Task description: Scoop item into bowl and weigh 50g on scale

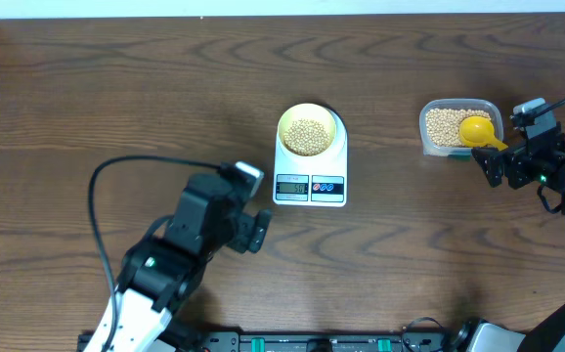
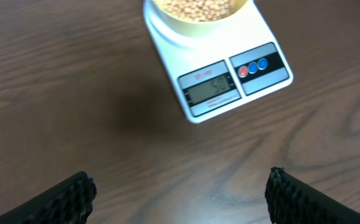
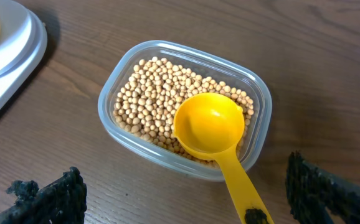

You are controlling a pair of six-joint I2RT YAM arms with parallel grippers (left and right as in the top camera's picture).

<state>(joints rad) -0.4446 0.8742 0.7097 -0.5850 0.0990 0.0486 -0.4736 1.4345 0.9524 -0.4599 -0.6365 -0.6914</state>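
beans point(image 1: 308, 137) in bowl point(image 1: 283, 125) on scale point(image 1: 310, 186), scoop point(image 1: 477, 129) in tub point(image 1: 425, 132)

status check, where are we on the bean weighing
Both open, empty: left gripper short of the scale, right gripper by the tub. Filled bowl of beans on scale, display unreadable. Yellow scoop rests in tub. Nothing in the way.

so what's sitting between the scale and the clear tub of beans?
Nothing: only bare wooden table between the scale and the tub, clearest in the overhead view; the right wrist view agrees.
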